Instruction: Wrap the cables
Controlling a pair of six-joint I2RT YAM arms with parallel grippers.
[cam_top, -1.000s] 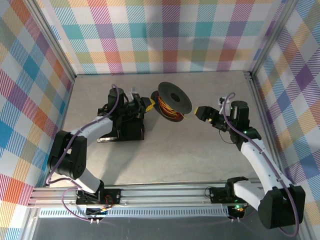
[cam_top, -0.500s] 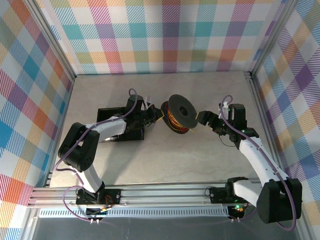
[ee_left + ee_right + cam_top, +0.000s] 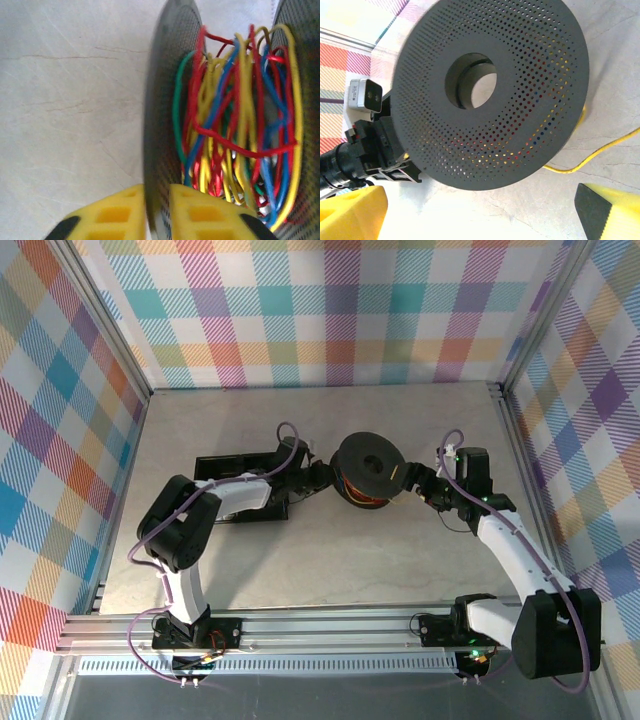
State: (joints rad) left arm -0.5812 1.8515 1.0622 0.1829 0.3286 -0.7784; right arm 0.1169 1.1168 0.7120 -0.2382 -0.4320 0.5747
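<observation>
Yellow fingers (image 3: 107, 216) of the left gripper (image 3: 156, 222) stand one on each side of the spool's near flange (image 3: 165, 75). The gap between them is narrow, and I cannot tell whether they press on the flange or just clear it. Past them I see the cables (image 3: 235, 125), a loose tangle of red, yellow, blue and green wire wound on the core between the two perforated flanges. One yellow strand (image 3: 600, 152) trails off the spool (image 3: 530, 75) onto the table (image 3: 330, 550).

From above, the spool sits on its edge, tilted, near the middle of the table between the two arms. The right gripper (image 3: 480, 215) faces the spool's outer flange from the other side, jaws spread wide with nothing in them. Behind the left arm (image 3: 240, 495) a black open box stands on the table. Plaid walls (image 3: 320, 310) close in the workspace.
</observation>
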